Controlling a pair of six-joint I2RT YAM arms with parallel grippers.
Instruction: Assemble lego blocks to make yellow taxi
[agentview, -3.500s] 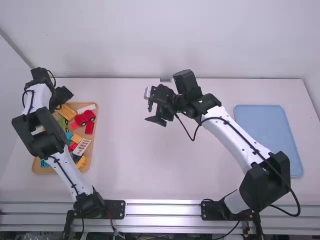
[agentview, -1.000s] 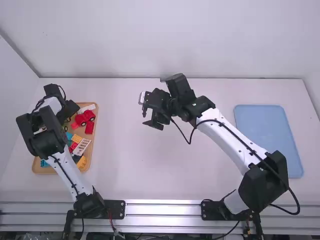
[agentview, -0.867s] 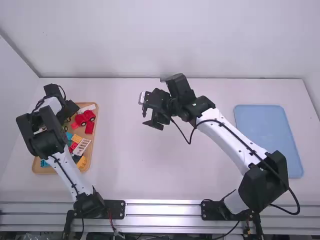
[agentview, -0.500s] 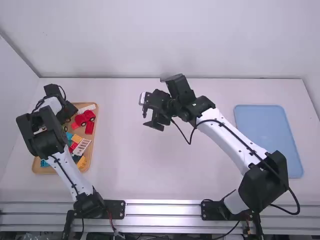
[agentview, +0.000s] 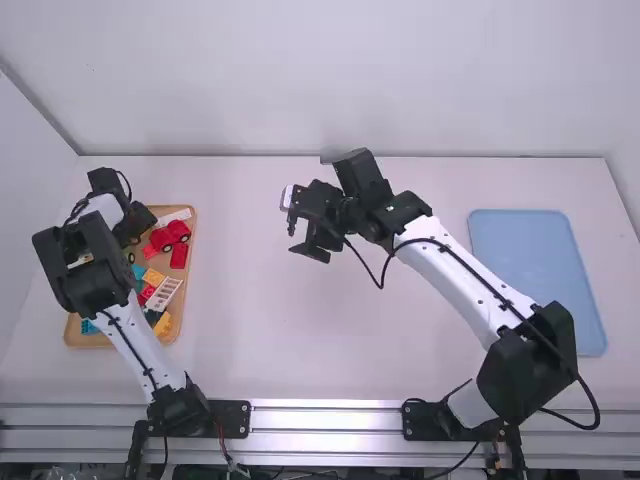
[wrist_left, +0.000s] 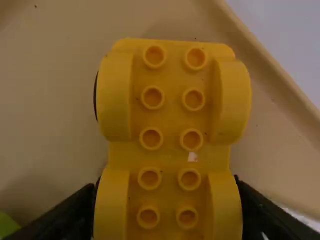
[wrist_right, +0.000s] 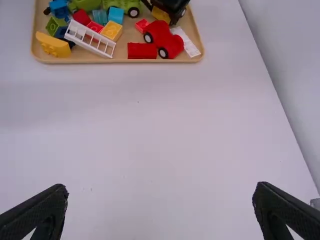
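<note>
Left gripper (agentview: 130, 240) is over the far part of the tan tray (wrist_right: 90, 60), fingers in against both sides of the yellow car base (wrist_left: 170, 140). I read that as a pinch on it; can't tell from here if its underside touches the tray. Hollow studs face my wrist camera.

Right gripper (agentview: 303, 238) is above the table's middle, toward the far side, fingers wide, nothing between them.

Surface: white table (agentview: 300, 340). Tray sits at its left, holding the red car (wrist_right: 160, 40), white ladder piece (wrist_right: 90, 37), red brick (wrist_right: 142, 51), orange brick (wrist_right: 111, 31) and other coloured blocks. Light blue panel (agentview: 540, 280) lies flat at the right.

Room: plain pale back wall (agentview: 330, 80) right behind the table, side wall (agentview: 25, 200) on the left, metal rail (agentview: 320, 432) along the near edge by my bases.
</note>
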